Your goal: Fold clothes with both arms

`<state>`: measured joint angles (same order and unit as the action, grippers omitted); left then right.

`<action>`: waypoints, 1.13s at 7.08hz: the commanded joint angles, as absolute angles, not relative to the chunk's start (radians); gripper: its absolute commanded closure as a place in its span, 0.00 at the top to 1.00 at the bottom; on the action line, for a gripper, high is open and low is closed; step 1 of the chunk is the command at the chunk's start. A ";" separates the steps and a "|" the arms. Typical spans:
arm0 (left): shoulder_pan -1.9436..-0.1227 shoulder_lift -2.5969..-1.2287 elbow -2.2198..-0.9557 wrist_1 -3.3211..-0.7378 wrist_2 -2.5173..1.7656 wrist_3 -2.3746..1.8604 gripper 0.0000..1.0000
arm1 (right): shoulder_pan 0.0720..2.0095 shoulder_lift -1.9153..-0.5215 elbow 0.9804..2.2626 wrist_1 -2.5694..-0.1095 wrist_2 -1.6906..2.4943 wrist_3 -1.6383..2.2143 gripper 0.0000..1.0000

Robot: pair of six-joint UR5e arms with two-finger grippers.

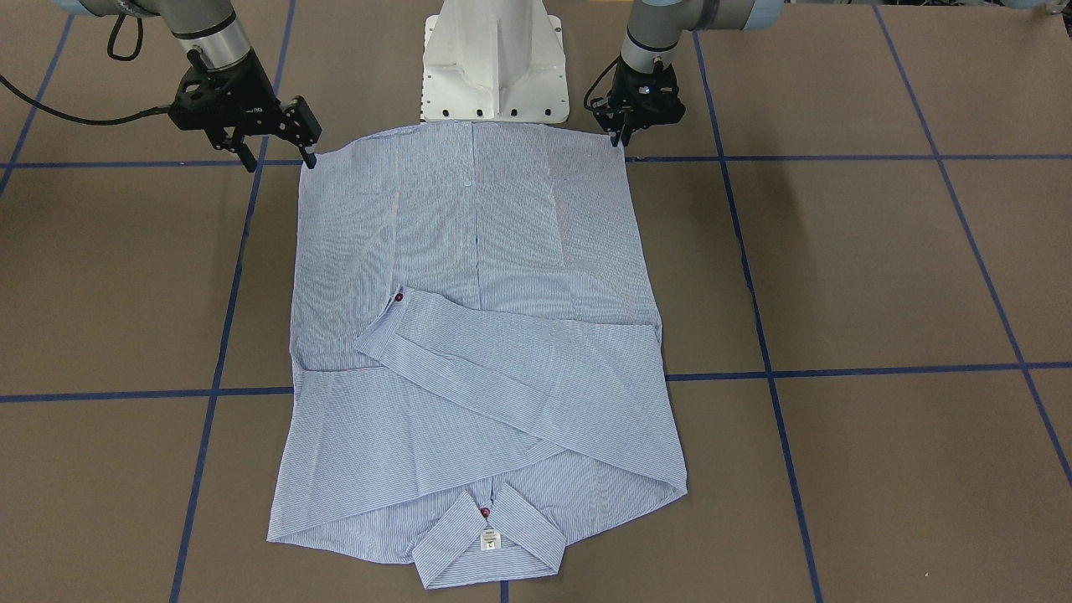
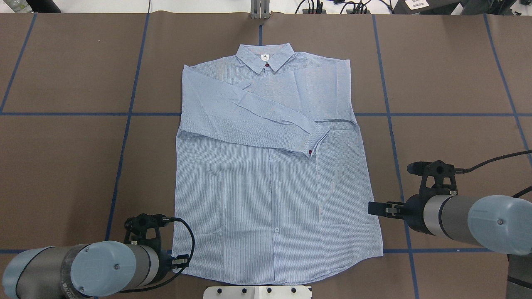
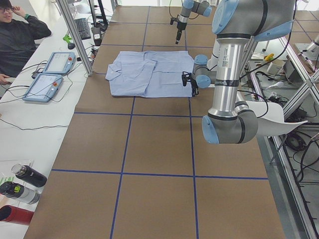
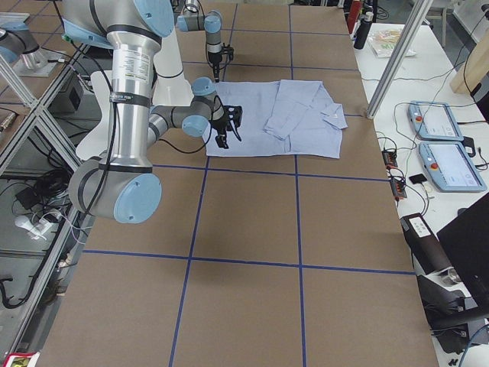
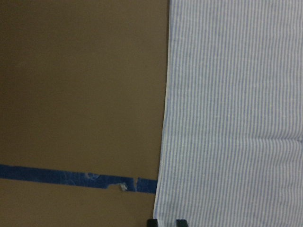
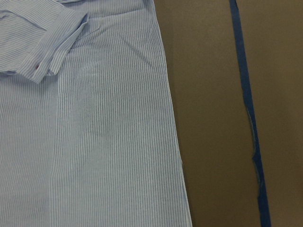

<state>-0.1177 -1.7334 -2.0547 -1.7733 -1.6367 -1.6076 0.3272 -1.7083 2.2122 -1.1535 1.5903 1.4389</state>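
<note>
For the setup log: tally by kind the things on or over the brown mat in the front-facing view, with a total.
Shirt: 1
Arms: 2, left and right
Base: 1
Total: 4

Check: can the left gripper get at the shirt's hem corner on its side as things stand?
Probably yes. The left gripper hangs right beside that corner of the shirt, with nothing lying between them.
</note>
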 commanded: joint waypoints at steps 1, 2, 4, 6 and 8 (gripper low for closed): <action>-0.115 -1.733 -2.052 -1.773 -1.638 -1.608 0.26 | 0.328 -1.709 2.212 -1.154 1.589 1.439 1.00; -0.115 -1.733 -2.051 -1.773 -1.638 -1.608 0.26 | 0.328 -1.709 2.212 -1.154 1.589 1.439 1.00; -0.115 -1.735 -2.051 -1.775 -1.643 -1.608 0.26 | 0.328 -1.709 2.212 -1.154 1.589 1.439 1.00; -0.114 -1.735 -2.048 -1.773 -1.643 -1.608 0.25 | 0.328 -1.709 2.212 -1.154 1.589 1.439 1.00; -0.114 -1.735 -2.049 -1.773 -1.644 -1.608 0.24 | 0.328 -1.709 2.212 -1.154 1.591 1.439 1.00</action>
<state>-0.1136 -1.7349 -2.0491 -1.7735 -1.6439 -1.6076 0.3282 -1.7088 2.2120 -1.1536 1.5904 1.4389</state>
